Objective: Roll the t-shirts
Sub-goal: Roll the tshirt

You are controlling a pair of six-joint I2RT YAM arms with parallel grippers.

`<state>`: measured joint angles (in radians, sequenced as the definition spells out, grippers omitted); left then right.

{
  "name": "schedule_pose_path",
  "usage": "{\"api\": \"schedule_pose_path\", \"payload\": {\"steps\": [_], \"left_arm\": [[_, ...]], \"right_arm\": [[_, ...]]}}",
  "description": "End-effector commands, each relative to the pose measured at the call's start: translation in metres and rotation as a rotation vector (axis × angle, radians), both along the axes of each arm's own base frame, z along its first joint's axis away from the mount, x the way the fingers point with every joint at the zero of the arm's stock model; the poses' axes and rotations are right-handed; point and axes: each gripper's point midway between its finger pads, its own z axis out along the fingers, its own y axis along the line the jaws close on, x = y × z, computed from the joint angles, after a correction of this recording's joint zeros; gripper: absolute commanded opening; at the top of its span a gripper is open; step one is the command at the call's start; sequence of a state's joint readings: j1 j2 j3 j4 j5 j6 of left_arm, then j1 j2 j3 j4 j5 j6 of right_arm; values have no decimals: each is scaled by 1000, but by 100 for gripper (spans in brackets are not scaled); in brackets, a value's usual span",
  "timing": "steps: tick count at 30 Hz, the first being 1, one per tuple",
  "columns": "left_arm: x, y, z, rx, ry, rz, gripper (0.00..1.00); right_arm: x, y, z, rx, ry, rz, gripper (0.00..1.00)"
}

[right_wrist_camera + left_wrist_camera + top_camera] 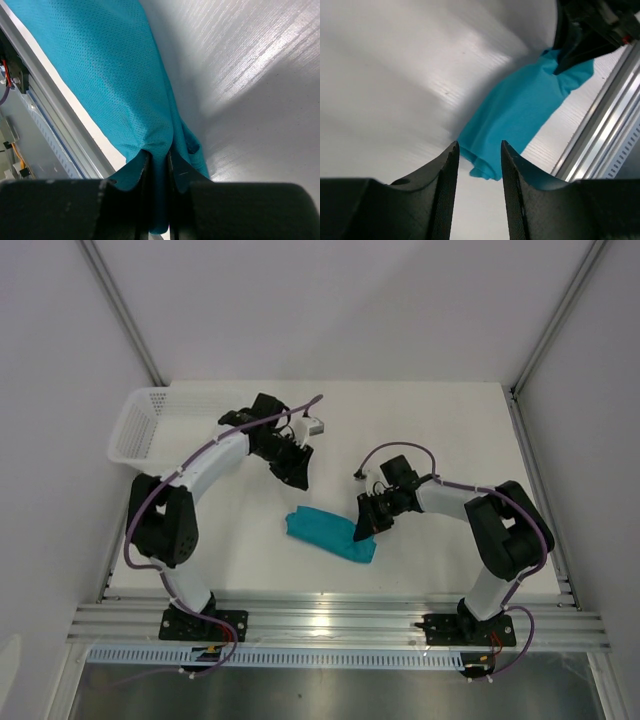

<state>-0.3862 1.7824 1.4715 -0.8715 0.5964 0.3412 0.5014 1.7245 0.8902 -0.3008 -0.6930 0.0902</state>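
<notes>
The teal t-shirt (328, 533) lies as a narrow rolled bundle on the white table near the front edge. My right gripper (362, 530) is shut on the bundle's right end; in the right wrist view the teal t-shirt (105, 75) is pinched between the fingers, at the right gripper (159, 156). My left gripper (297, 478) is open and empty, held above the table behind the bundle. In the left wrist view the left gripper (479, 152) frames the t-shirt's (520, 107) near end from a distance. No neck label shows.
A white mesh basket (140, 425) stands at the table's back left corner. An aluminium rail (330, 620) runs along the front edge, close to the bundle. Grey walls enclose the table on three sides.
</notes>
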Motion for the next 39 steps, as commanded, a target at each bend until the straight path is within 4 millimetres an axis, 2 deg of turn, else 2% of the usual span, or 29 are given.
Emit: {"api": "schedule_pose_path", "payload": {"steps": [1,4,6,8,11,14,22,26,27,29,30,31,34,35,36,38,39], "left_arm": [[-33,-27,0,-10,-42,-128,41],[-55,-38,-24,18,7,-179,40],[-54,-42,-39,28,7,-175,41],[-45,-40,-57,74,18,-140,41],[-36,-39,-68,117,31,-123,40],[-42,-33,-85,161,85,-120,40],[-51,-29,-98,168,121,-123,41],[-50,-31,-96,162,118,-125,41],[-51,-31,-96,161,118,-128,41],[-51,-32,-95,154,120,-126,41],[-51,-32,-94,153,122,-127,41],[-51,-33,-94,151,123,-126,41],[-52,-34,-93,146,129,-126,41],[-52,-34,-92,145,128,-126,41],[-51,-34,-92,145,129,-123,41],[-50,-34,-92,144,127,-123,41],[-50,-35,-90,142,125,-126,41]], "right_arm": [[12,-7,-10,-87,-61,-18,15],[14,-8,-10,-91,-68,-24,19],[14,-7,-9,-89,-68,-25,23],[15,-6,-7,-85,-73,-22,26],[17,-7,-4,-87,-86,-25,31],[20,-7,4,-87,-114,-23,36],[41,-21,45,-63,-226,-89,48],[54,-39,59,-151,-312,-166,48],[56,-39,64,-154,-327,-188,47],[54,-25,74,-131,-381,-188,46],[53,-18,85,-106,-408,-222,43],[45,-3,90,-65,-419,-213,42],[37,25,105,131,-446,-292,31],[32,34,103,199,-476,-291,28],[29,37,101,219,-473,-307,24],[32,41,99,274,-463,-355,21],[28,37,86,259,-446,-364,19]]}}
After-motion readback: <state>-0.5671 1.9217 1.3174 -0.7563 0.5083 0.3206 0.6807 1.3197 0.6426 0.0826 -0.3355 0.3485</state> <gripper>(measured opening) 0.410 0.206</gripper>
